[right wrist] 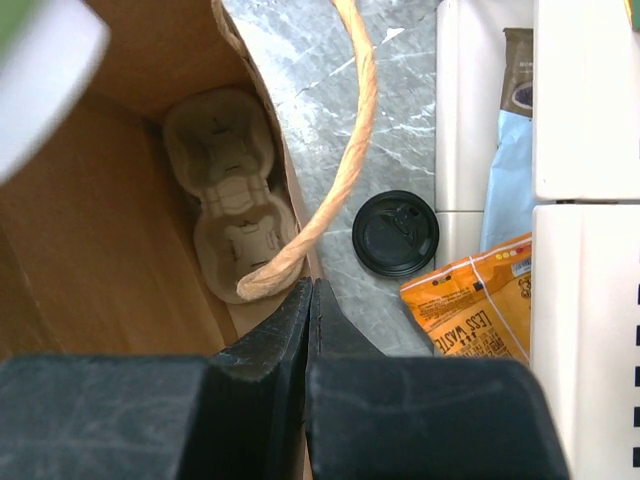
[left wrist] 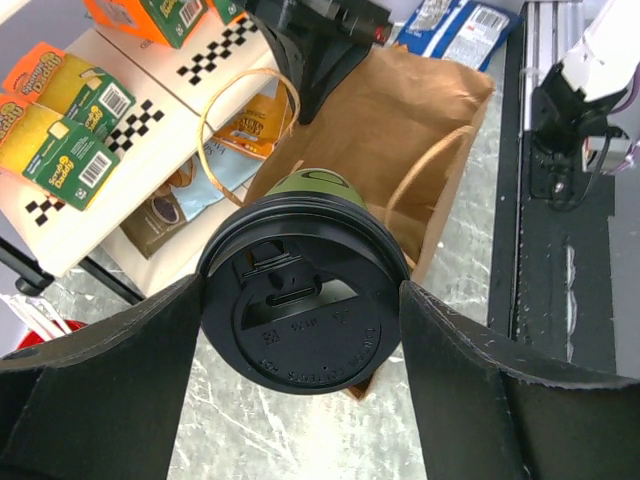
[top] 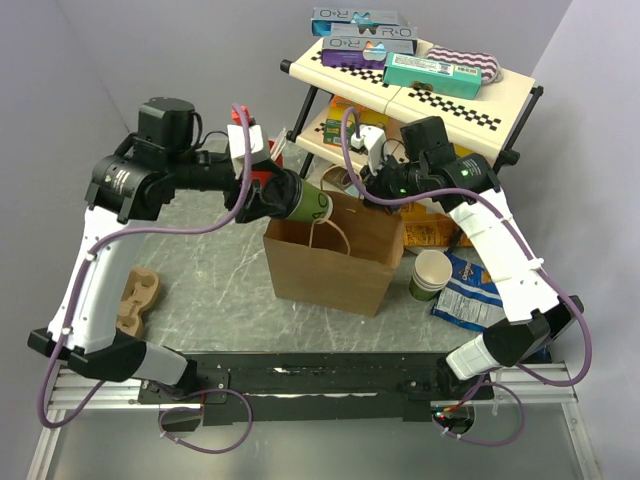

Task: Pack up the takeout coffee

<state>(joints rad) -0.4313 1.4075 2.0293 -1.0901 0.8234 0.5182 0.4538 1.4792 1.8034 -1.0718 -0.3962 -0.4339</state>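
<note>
The takeout coffee, a dark green cup with a black lid, lies tilted on its side in my left gripper, base toward the bag. The left gripper is shut on the sides of its lid and holds it above the rear left rim of the open brown paper bag. My right gripper is shut on the bag's rear rim, with its jaws pinched together beside a rope handle. The cup's blurred base shows over the bag's opening.
A pulp cup carrier lies on the bag's floor, and another lies on the table at left. A loose black lid lies behind the bag. A lidless cup stack, snack bags and a shelf rack stand at right.
</note>
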